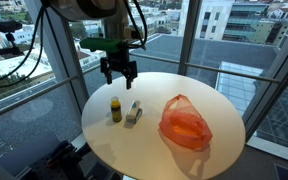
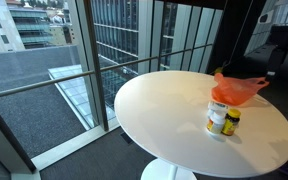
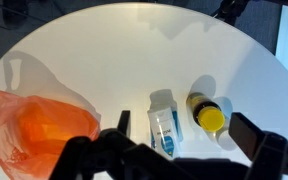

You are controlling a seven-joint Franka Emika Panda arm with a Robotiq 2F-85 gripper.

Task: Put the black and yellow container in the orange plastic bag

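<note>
The black and yellow container (image 1: 115,110) is a small dark bottle with a yellow cap, standing on the round white table (image 1: 159,86). It also shows in the wrist view (image 3: 208,113) and in an exterior view (image 2: 231,122). The orange plastic bag (image 1: 185,123) lies crumpled on the table, apart from the bottle; it shows in the wrist view (image 3: 39,126) and in an exterior view (image 2: 235,88). My gripper (image 1: 118,73) hangs well above the bottle, open and empty. In the wrist view its fingers (image 3: 187,130) frame the bottle from above.
A white and blue container (image 3: 164,122) (image 1: 134,113) lies flat right next to the bottle, between it and the bag. Glass walls with railings surround the table; the table edge is close behind the bottle.
</note>
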